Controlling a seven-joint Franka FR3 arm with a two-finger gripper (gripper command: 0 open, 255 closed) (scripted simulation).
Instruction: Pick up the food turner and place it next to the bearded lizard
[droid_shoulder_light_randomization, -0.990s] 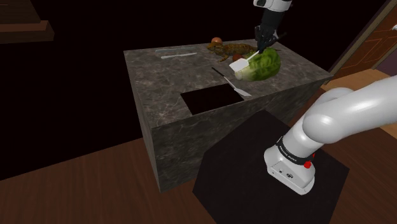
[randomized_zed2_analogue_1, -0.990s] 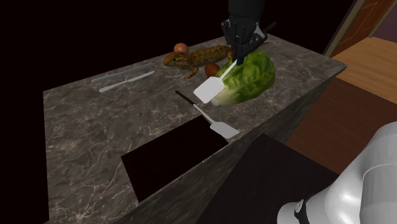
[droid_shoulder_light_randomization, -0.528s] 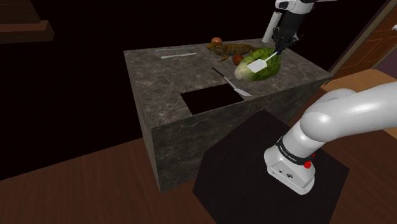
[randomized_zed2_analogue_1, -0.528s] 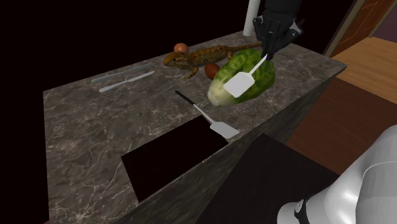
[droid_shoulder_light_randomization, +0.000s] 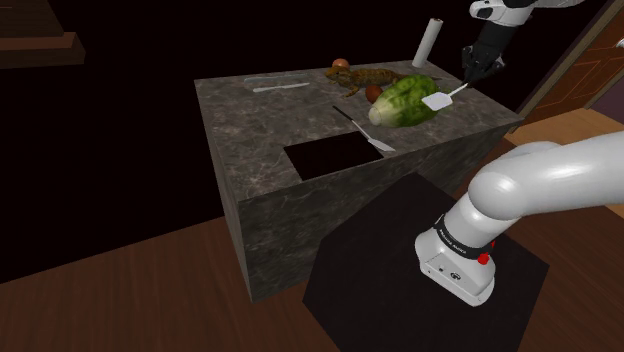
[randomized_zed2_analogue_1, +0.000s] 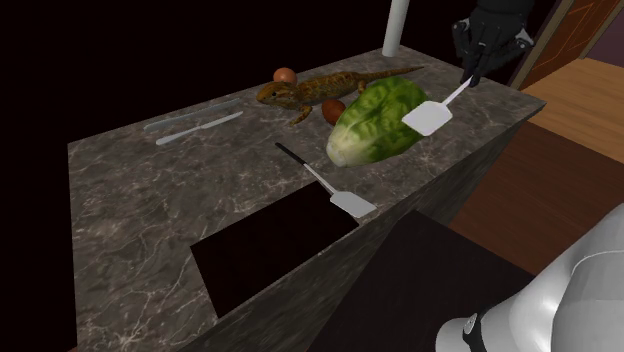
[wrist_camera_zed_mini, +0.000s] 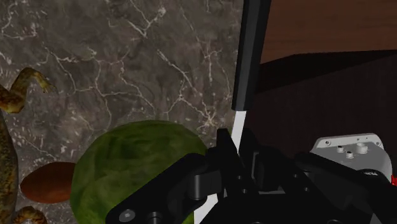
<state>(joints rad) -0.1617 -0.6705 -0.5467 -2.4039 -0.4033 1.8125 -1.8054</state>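
1. The claw (droid_shoulder_light_randomization: 478, 68) sits at the upper right of the shoulder view, above the right end of the desk (droid_shoulder_light_randomization: 250, 130), with its fingers clamped on the food turner (droid_shoulder_light_randomization: 438, 100).
2. In the wrist view the two fingers close on the turner's thin white neck, and its black handle runs up and away from the claw (wrist_camera_zed_mini: 236, 145).
3. In the second exterior view the food turner (randomized_zed2_analogue_1: 430, 117) slants down and to the left from the claw (randomized_zed2_analogue_1: 473, 72). Its flat white blade shows in front of the right edge of the head of lettuce (randomized_zed2_analogue_1: 375, 122).
4. The bearded lizard (droid_shoulder_light_randomization: 372, 76) lies on the desk behind the lettuce (droid_shoulder_light_randomization: 403, 101), above and to its left in the shoulder view, well apart from the blade.
5. A red-brown round thing (randomized_zed2_analogue_1: 333, 108) rests between lizard and lettuce.
6. A second turner (droid_shoulder_light_randomization: 365, 132) lies flat on the desk below the lettuce, beside a rectangular black opening (droid_shoulder_light_randomization: 330, 155).
7. A white cylinder (droid_shoulder_light_randomization: 428, 40) stands upright near the desk's far edge.
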